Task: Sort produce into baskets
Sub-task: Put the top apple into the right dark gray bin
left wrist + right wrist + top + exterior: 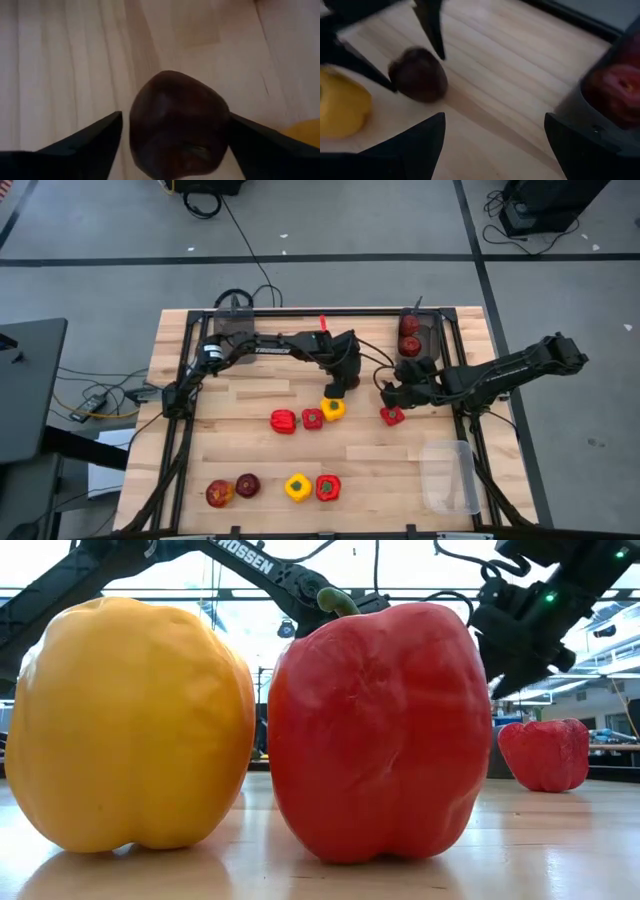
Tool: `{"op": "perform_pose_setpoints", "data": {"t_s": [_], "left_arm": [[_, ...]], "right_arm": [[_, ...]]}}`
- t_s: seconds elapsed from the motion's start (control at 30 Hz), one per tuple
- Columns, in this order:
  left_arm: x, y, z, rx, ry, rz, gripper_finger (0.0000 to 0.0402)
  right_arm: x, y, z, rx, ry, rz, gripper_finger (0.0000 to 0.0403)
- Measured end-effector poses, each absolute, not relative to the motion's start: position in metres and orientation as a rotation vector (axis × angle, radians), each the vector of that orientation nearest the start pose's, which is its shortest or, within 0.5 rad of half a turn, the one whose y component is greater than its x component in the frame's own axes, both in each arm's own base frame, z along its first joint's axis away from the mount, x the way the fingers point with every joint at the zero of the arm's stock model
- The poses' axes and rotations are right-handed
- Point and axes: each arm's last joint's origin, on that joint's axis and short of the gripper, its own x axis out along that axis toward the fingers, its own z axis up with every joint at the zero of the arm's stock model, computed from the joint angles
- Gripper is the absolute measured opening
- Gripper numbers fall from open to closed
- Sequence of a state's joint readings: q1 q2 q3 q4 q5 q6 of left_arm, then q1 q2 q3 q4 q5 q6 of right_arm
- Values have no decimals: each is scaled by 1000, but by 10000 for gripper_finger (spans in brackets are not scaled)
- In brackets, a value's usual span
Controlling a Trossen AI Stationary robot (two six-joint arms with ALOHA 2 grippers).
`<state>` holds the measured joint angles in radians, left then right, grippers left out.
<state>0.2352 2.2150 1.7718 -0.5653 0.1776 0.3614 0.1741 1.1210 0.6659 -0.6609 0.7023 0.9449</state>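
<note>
Dark apple (177, 125) between spread left tool (172, 145) fingers (yellow pepper (340, 107) just beside); right tool (492, 145) wide, near grey bin (607, 95)

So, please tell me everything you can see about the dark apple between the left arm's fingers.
The dark apple is small, round and deep red-brown, with a smooth, slightly glossy skin that looks like plastic. It sits on the wooden table, next to a yellow pepper. The left end effector is open around it, one dark finger on each side with a gap, so nothing grips it. The right wrist view shows it resting on the table.
</note>
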Motion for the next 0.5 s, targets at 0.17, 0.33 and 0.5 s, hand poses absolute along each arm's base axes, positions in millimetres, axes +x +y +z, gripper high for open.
{"op": "perform_pose_setpoints", "data": {"t_s": [0.17, 0.33, 0.5], "left_arm": [[464, 108, 182, 129, 984, -120, 394], [453, 105, 202, 142, 1008, -139, 380], [432, 106, 236, 129, 1038, -135, 379]], "right_arm": [[208, 17, 201, 274, 687, -813, 348], [226, 20, 201, 151, 672, -682, 348], [247, 11, 207, 118, 579, -555, 349]]}}
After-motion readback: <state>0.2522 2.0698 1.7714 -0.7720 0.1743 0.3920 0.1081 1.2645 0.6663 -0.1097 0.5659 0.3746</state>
